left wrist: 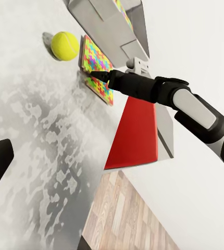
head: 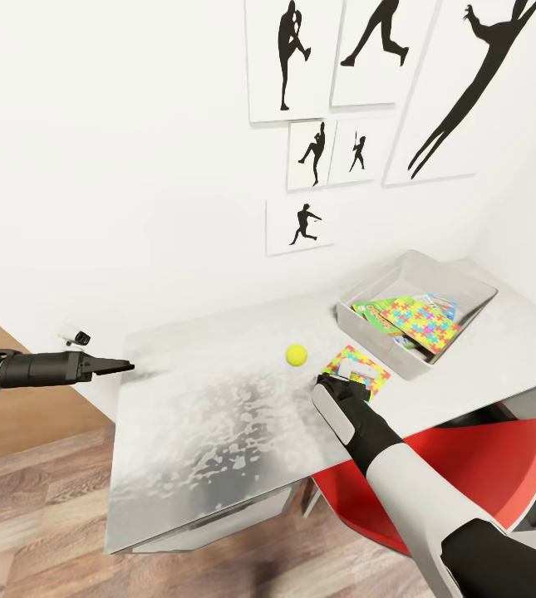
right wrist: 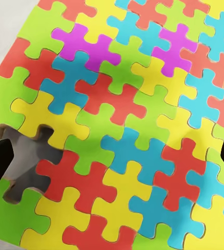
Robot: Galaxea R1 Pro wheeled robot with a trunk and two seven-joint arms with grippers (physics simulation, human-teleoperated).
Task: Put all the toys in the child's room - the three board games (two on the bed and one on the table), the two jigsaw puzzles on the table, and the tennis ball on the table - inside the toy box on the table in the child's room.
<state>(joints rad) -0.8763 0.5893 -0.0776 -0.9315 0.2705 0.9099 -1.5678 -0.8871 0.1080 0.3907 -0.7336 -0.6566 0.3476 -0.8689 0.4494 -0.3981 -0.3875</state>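
A jigsaw puzzle [head: 367, 374] of yellow, red, blue and green pieces lies flat on the white table [head: 218, 399], just in front of the toy box [head: 459, 278]. My right gripper [head: 340, 380] hovers open right over this puzzle [right wrist: 122, 104], one fingertip on each side of it, and one edge piece of it is absent. The tennis ball [head: 296, 355] rests a little to the puzzle's left. In the grey toy box lie a second jigsaw puzzle [head: 421, 322] and a green board game [head: 376, 309]. My left gripper [head: 122, 365] hangs open at the table's left edge, holding nothing.
A red chair [head: 467, 465] is tucked under the table's front right, below my right arm. Black silhouette posters [head: 301, 224] hang on the white wall behind. Wood-plank floor [head: 35, 498] lies to the left and in front.
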